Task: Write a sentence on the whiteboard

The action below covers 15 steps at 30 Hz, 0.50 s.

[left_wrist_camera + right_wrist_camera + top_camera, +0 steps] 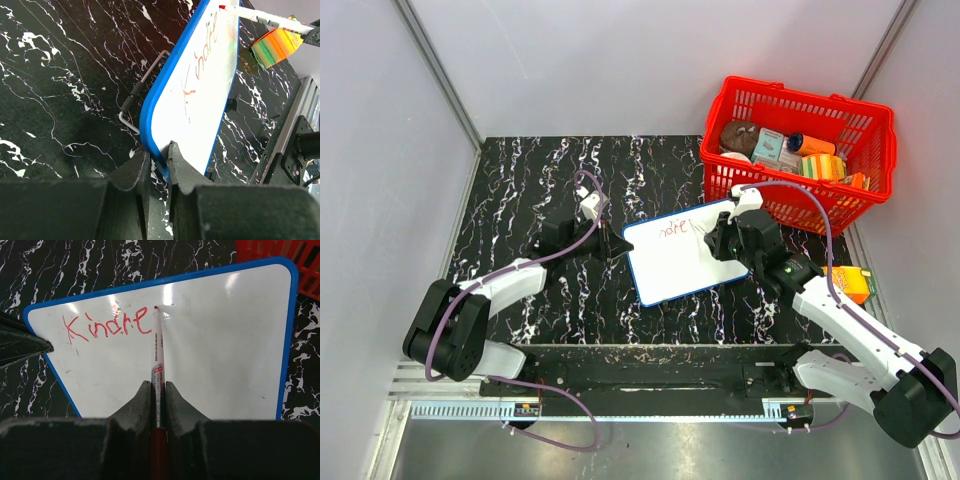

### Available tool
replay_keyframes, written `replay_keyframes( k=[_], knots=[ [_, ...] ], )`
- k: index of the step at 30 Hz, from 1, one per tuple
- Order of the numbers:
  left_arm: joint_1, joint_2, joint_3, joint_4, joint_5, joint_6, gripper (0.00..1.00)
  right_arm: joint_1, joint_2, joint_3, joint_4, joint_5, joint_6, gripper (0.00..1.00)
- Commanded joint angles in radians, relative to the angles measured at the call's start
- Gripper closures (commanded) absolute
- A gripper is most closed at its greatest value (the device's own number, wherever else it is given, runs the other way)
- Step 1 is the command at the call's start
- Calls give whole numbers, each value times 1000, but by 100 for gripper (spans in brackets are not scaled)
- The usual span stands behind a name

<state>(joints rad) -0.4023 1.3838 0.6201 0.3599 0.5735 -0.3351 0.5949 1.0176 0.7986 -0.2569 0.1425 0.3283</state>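
A small blue-framed whiteboard [685, 268] sits in the middle of a black marbled table [520, 190], just in front of a red basket [720, 180]. The sentence [107, 325], in red letters, so far reads roughly "Kindre". A red marker [158, 355], clamped tight in the right gripper [158, 385], has its tip just after the last letter. The left gripper [159, 150] pinches the board's left edge. If that pinch slips under the marker's pressure, the board could shift and skew the next letters.
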Motion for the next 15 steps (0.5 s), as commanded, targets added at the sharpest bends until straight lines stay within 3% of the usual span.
replay_keyframes(
  k=[1, 15],
  knots=[
    [5, 21, 12, -3, -149, 159, 100, 2, -13, 22, 38, 46, 9, 100],
    [6, 21, 12, -3, -152, 159, 100, 2, 6, 11, 42, -24, 3, 100]
  ],
)
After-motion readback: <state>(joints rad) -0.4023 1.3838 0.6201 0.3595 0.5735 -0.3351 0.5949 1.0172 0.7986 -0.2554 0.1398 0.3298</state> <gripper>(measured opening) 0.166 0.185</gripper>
